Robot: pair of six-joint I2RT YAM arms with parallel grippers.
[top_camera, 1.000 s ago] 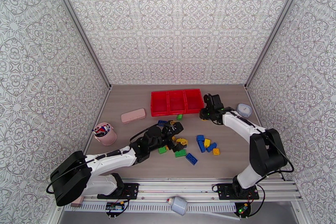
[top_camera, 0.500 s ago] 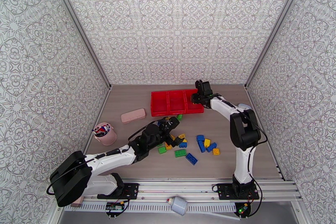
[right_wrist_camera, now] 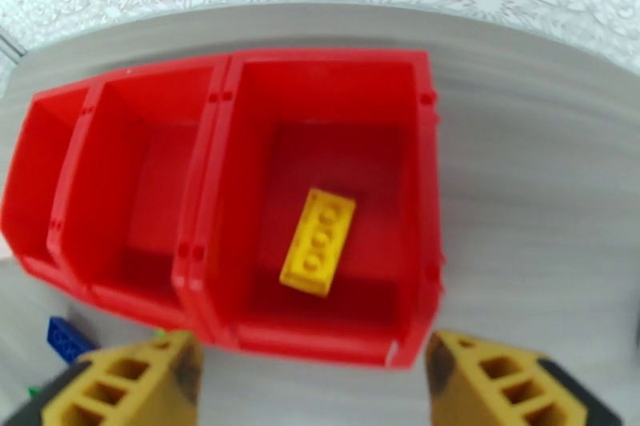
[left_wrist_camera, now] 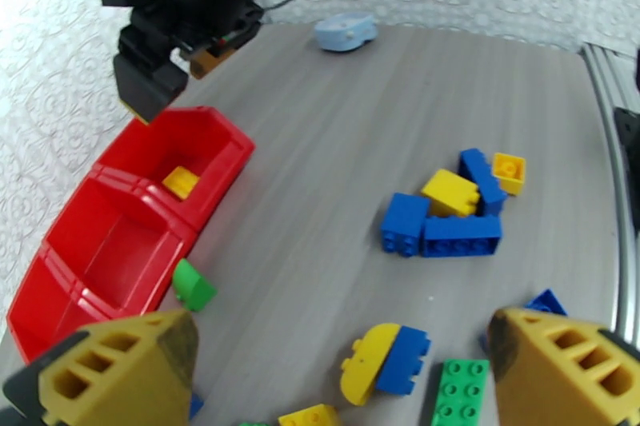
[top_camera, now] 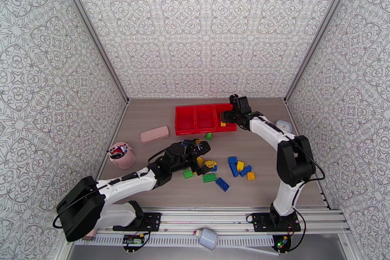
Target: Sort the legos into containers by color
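Observation:
The containers (top_camera: 204,118), three joined red bins, stand at the back middle of the table. My right gripper (top_camera: 225,120) hovers open over the rightmost bin (right_wrist_camera: 336,140), and a yellow lego (right_wrist_camera: 318,240) lies loose on that bin's floor below its spread fingers (right_wrist_camera: 136,380). The other two bins look bare. My left gripper (top_camera: 201,150) hangs open above the scattered legos (top_camera: 214,166), its fingers (left_wrist_camera: 120,364) wide apart with nothing between them. A yellow-and-blue piece (left_wrist_camera: 384,356) and a green flat brick (left_wrist_camera: 458,388) lie below it. A blue and yellow cluster (left_wrist_camera: 448,212) sits farther right.
One green lego (top_camera: 208,135) lies just in front of the bins. A pink cup of pens (top_camera: 121,154) and a pink case (top_camera: 154,134) sit at the left. A small white lidded box (top_camera: 282,125) rests at the right near the wall.
My right gripper swung from beside the bins to over the rightmost bin and opened; the yellow lego now lies inside. My left gripper shifted slightly back and left over the pile.

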